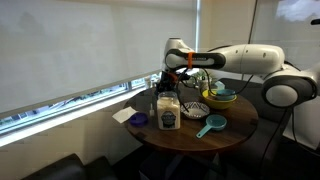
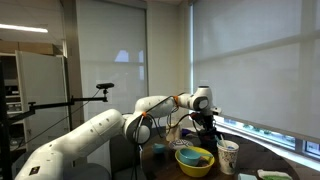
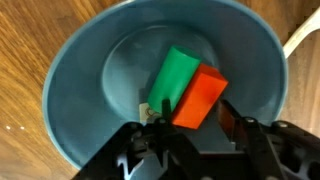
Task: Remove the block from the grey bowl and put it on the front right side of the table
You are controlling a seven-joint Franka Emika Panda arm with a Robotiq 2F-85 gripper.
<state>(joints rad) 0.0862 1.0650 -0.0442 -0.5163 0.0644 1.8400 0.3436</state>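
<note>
The pincer [image 3: 195,122] hangs straight down into the grey bowl [image 3: 85,95], jaws partly open and holding nothing. In the wrist view a finger seems to stand on either side of the near end of the orange block [image 3: 205,88], which I take as lining up for a pinch across its narrow faces. That block lies against a green block [image 3: 172,75], the two touching along one long side at the bottom of the bowl, so a clean grip looks to need the fingers kept off the green one. Neither block has been lifted out.

The bowl sits on the round wooden table [image 1: 238,128]. The arm [image 1: 240,58] reaches across with its wrist turned down, presumably because the bowl's wall leaves a way in only from above. A carton [image 1: 168,112] and a yellow-green bowl [image 1: 222,95] crowd the top, so the drop spot will want choosing with care.
</note>
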